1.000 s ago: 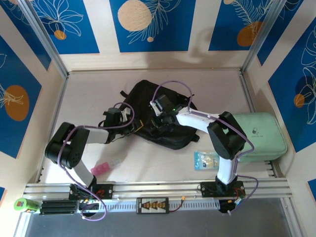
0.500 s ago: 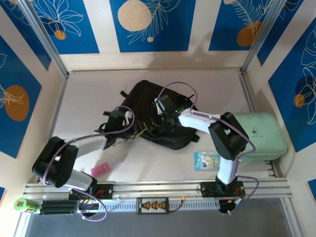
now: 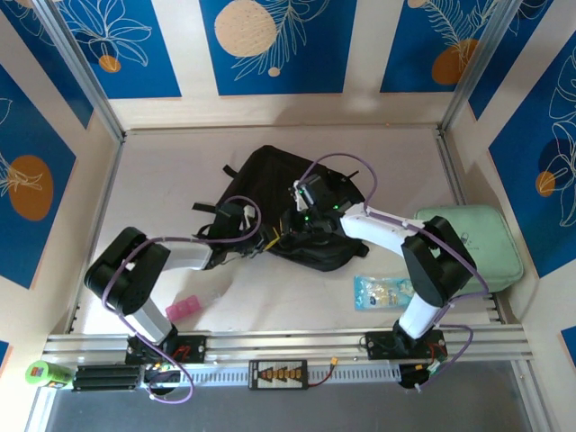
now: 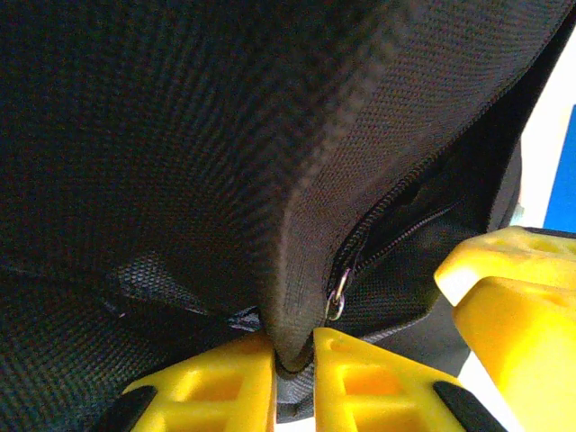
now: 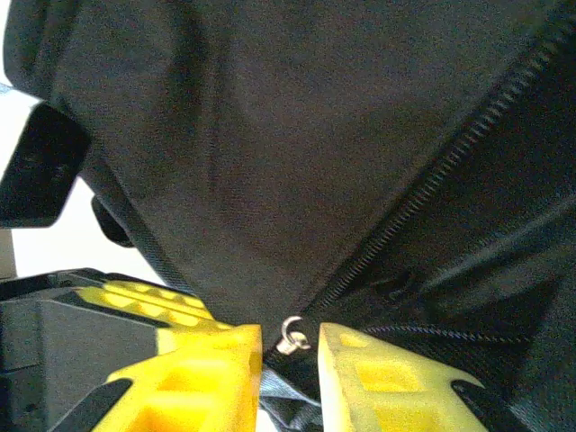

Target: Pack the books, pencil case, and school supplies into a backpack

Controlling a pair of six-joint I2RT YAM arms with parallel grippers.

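Where it lies on the pale table point(image 3: 162, 180), a little behind centre and ahead of both arm bases, the backpack point(image 3: 270, 175) is entered first: black soft fabric, rounded end toward the far wall, straps trailing off its left side. Top external view: both arms reach inward to its near edge, the left gripper point(image 3: 260, 241) at the near-left corner and the right gripper point(image 3: 301, 225) just beside it to the right. From that height neither pair of jaws can be read. Left wrist view supplies the detail: the left gripper point(image 4: 294, 358) has its yellow fingers point(image 4: 225, 391) pressed together on a raised fold of woven black fabric, which stands up as a ridge between them. A small metal zip pull ring point(image 4: 337, 301) hangs just right of the ridge, at the foot of a zip track point(image 4: 387, 229), and a yellow finger of the other arm sits at the right edge. Right wrist view: the right gripper point(image 5: 290, 360) is nearly closed, and a tab of backpack fabric takes up the narrow gap between its fingers point(image 5: 387, 382). The ring sits just above that gap, and whether it is itself gripped cannot be told. Surroundings, top external view: a mint-green zip case point(image 3: 477, 243) well to the right against the side wall, a clear packet of small supplies point(image 3: 382, 292) near the right arm's base, and a small pink item point(image 3: 184, 309) near the left arm's base.
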